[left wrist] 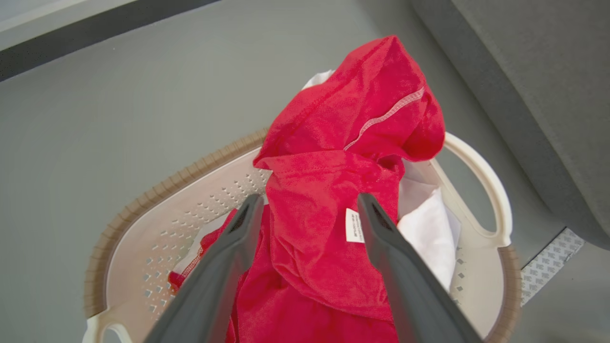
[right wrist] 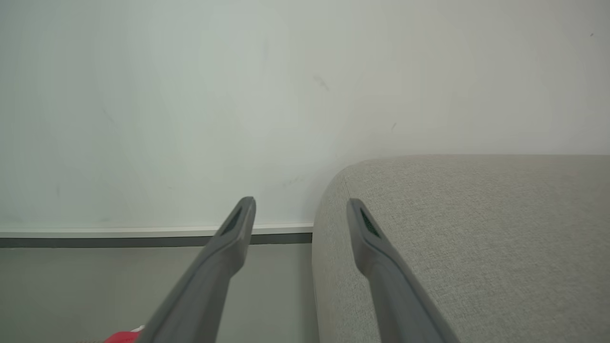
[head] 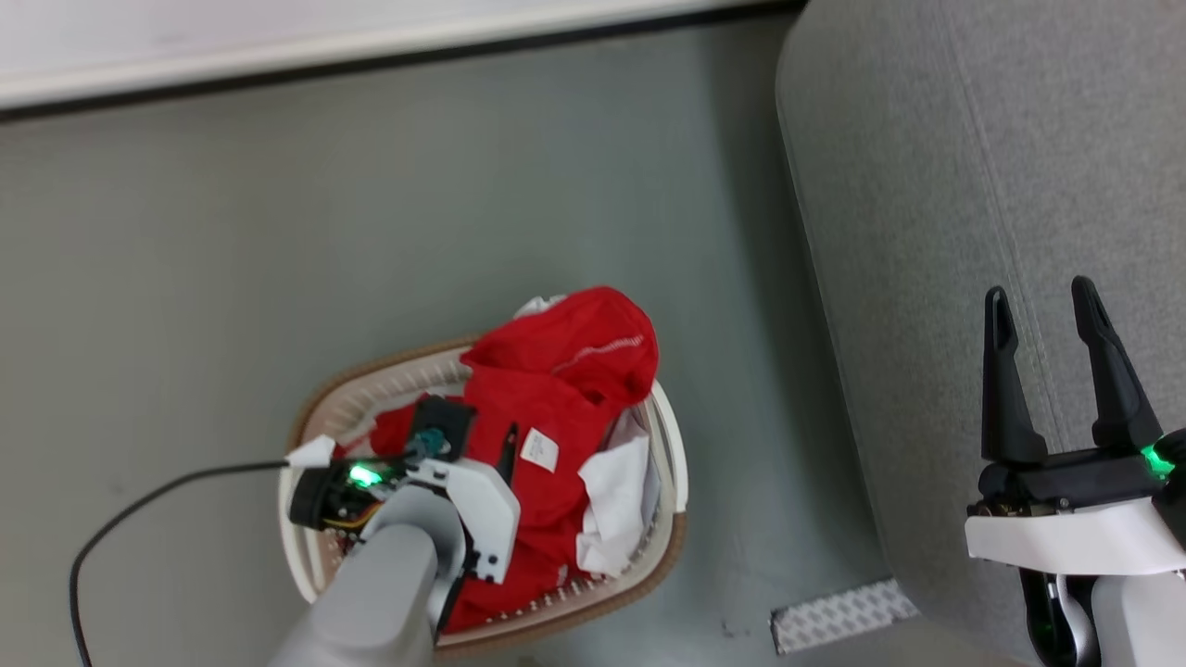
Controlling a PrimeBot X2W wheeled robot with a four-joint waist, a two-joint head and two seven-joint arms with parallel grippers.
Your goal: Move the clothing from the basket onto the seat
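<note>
Grey floor (head: 185, 232) bears the oval perforated basket (head: 371, 394), long axis roughly left-right, heaped with crumpled red clothing (head: 556, 389). Left gripper (left wrist: 309, 200) and right gripper (head: 1040, 292) gape empty.

I see the clothing (head: 556, 408) heaped in the basket (left wrist: 190, 205) on the floor (head: 185, 278), left of the seat (head: 927, 185); my left gripper (left wrist: 309, 200) hangs over the heap, my right gripper (head: 1040, 292) over the seat

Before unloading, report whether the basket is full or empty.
Full: bright red fabric clothing heaps above the brown-rimmed oval cream plastic basket.
</note>
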